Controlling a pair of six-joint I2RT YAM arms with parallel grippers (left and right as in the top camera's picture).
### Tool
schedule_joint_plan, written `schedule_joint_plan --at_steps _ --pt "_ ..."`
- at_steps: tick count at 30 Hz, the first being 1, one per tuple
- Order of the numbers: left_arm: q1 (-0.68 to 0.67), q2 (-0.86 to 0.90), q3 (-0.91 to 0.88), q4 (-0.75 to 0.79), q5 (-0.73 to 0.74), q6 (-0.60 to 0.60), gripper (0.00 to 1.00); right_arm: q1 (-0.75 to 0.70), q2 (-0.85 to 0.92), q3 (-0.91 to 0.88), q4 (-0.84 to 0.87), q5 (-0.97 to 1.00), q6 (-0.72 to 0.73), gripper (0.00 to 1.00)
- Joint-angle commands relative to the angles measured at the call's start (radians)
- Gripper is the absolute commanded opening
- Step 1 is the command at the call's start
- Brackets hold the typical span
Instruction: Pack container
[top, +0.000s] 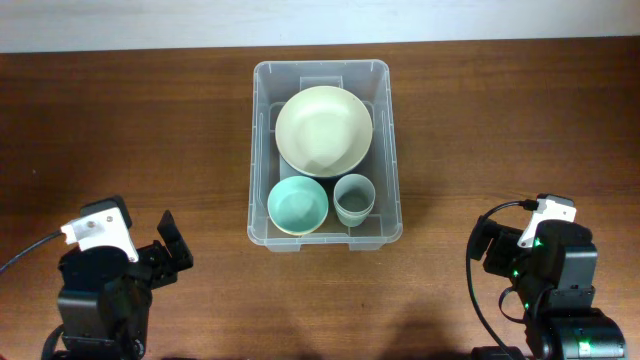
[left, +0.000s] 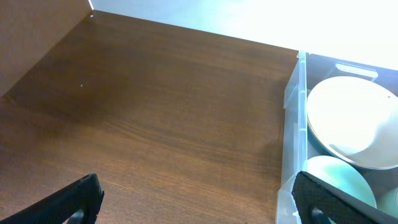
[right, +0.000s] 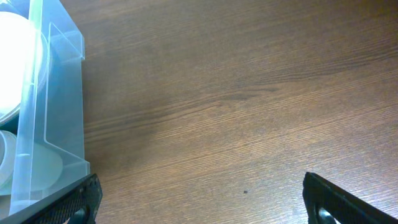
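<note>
The clear plastic container (top: 262, 150) stands at the table's middle. Inside it are a large cream bowl (top: 323, 130), a small teal bowl (top: 298, 204) and a pale grey-green cup (top: 354, 198). My left gripper (top: 172, 247) is open and empty at the front left, well apart from the container; in the left wrist view (left: 199, 202) the container wall (left: 291, 124) is at the right. My right gripper (top: 484, 244) is open and empty at the front right; in the right wrist view (right: 202, 202) the container corner (right: 59, 99) is at the left.
The brown wooden table (top: 120, 130) surrounds the container on all sides. A pale wall strip (top: 320, 20) runs along the table's far edge. Cables trail from both arms near the front edge.
</note>
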Motion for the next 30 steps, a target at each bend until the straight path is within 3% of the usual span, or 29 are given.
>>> schedule_joint_plan --at_steps 1,13,19,27,30 --pt "0.001 -0.002 -0.012 0.005 -0.007 0.001 1.0 0.005 -0.002 -0.007 0.0 0.035 0.0 0.99" --pt "0.001 -0.002 -0.012 0.005 -0.007 0.001 1.0 0.005 -0.011 -0.007 -0.021 0.108 0.001 0.99" --pt "0.001 -0.002 -0.012 0.005 -0.007 0.001 1.0 0.051 -0.236 -0.067 0.12 0.082 -0.13 0.99" --pt "0.001 -0.002 -0.012 0.004 -0.007 0.001 1.0 0.079 -0.604 -0.313 0.251 0.011 -0.155 0.99" --pt "0.001 -0.002 -0.012 0.004 -0.007 0.001 1.0 0.079 -0.629 -0.396 0.38 -0.04 -0.155 0.99"
